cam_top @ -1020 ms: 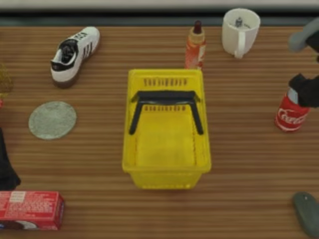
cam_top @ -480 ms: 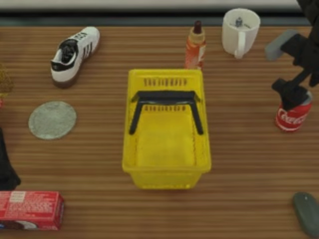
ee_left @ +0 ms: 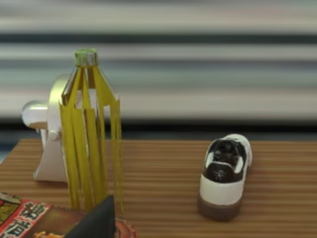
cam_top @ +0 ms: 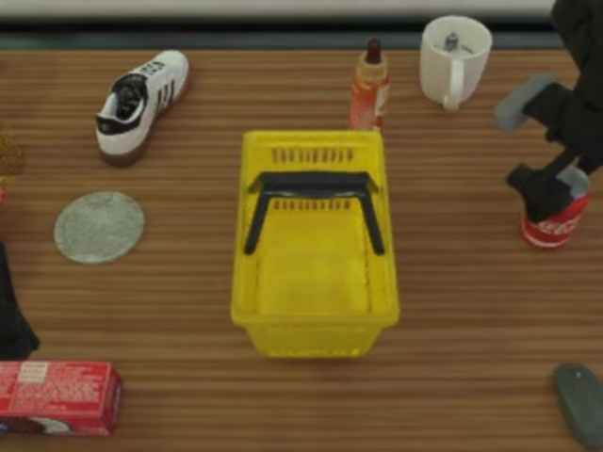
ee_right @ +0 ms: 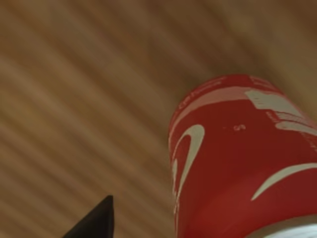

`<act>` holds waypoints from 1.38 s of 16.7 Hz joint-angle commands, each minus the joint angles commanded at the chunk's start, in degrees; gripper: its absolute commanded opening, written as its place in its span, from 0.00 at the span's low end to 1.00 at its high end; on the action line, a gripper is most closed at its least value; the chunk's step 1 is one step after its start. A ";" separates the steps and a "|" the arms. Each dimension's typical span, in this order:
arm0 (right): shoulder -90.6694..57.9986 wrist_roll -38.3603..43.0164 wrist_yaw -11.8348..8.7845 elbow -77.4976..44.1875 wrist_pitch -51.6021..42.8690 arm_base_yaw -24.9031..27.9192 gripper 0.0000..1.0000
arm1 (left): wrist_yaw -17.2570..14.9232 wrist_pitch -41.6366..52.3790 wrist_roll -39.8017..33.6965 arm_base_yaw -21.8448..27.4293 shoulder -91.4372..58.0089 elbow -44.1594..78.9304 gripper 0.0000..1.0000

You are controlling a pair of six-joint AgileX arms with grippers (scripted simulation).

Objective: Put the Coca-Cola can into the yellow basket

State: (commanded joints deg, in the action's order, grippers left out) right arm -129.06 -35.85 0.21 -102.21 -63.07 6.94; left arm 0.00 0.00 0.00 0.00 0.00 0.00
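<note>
Our right end effector sits over the top of the small red cylindrical Coca-Cola can with white script, which stands upright on the striped wooden desk near its right edge, well apart from the bright yellow slotted plastic basket with the black folding handle at the centre. From above, the dark fingers overlap the can's upper end, but we cannot tell whether they are spread or already pressing on it; the right wrist view shows only the can's red wall very close and one dark fingertip off to the side of it, apart from the metal. We judge this to be the grasp step, and doing it well means getting the fingers to either side of the can's body rather than on its rim, low enough that the smooth round wall will not slip, and squeezing squarely so the can does not tip or skid. Once lifted, it should clear the basket's near wall and the raised handle before release. Our left arm is parked at the desk's left edge, beside the red rectangular carton.
</note>
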 joint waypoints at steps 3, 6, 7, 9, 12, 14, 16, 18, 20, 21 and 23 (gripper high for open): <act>-1.19 0.08 0.01 2.83 4.02 0.08 1.00 | 0.00 0.00 0.00 0.00 0.00 0.00 1.00; -1.30 0.08 0.01 3.07 4.32 0.09 1.00 | 0.00 0.00 0.00 0.00 0.00 0.00 1.00; -1.30 0.08 0.01 3.07 4.32 0.09 1.00 | 0.00 0.00 0.00 0.00 0.00 0.00 1.00; -1.30 0.08 0.01 3.07 4.32 0.09 0.85 | 0.00 0.00 0.00 0.00 0.00 0.00 1.00; -1.30 0.08 0.01 3.07 4.32 0.09 0.62 | 0.00 0.00 0.00 0.00 0.00 0.00 1.00; -1.30 0.08 0.01 3.07 4.32 0.09 0.47 | 0.00 0.00 0.00 0.00 0.00 0.00 1.00; -1.30 0.08 0.01 3.07 4.32 0.09 0.32 | 0.00 0.00 0.00 0.00 0.00 0.00 1.00; -1.30 0.08 0.01 3.07 4.32 0.09 0.17 | 0.00 0.00 0.00 0.00 0.00 0.00 1.00; -1.30 0.08 0.01 3.07 4.32 0.09 0.02 | 0.00 0.00 0.00 0.00 0.00 0.00 1.00; -1.30 0.08 0.01 3.07 4.32 0.09 0.00 | 0.00 0.00 0.00 0.00 0.00 0.00 1.00; -1.30 0.08 0.01 3.07 4.32 0.09 0.00 | 0.00 0.00 0.00 0.00 0.00 0.00 1.00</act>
State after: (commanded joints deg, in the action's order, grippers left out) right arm -130.36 -35.77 0.22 -99.14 -58.75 7.03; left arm 0.00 0.00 0.00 0.00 0.00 0.00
